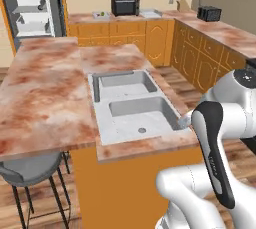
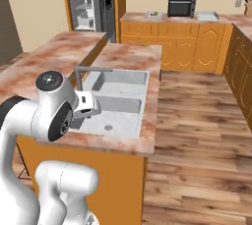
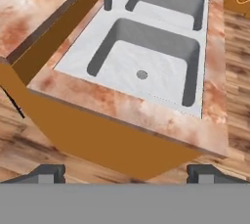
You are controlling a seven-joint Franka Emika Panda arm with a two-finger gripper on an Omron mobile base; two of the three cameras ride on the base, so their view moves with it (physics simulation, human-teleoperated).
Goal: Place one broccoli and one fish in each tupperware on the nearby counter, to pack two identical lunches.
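Fingers (image 3: pixel 125 173): standing spread wide, pinching nothing, hovering over the island's near edge.
Sink (image 3: pixel 146 66): lying just ahead of fingers.
Tabletop (image 1: pixel 125 17): sitting well apart, along far wall, carrying microwave (image 1: pixel 125 6).

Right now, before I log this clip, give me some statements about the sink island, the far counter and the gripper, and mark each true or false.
1. The double sink has two basins, and both hold nothing. True.
2. The gripper is shut on a fish. False: its fingertips stand wide apart with nothing between them.
3. A black microwave stands on the far counter. True.
4. The faucet stands on the far counter beside the microwave. False: it rises at the edge of the double sink.
5. A grey stool stands at the island's near end. True.
6. The near basin has no drain. False: a round drain sits in its floor.
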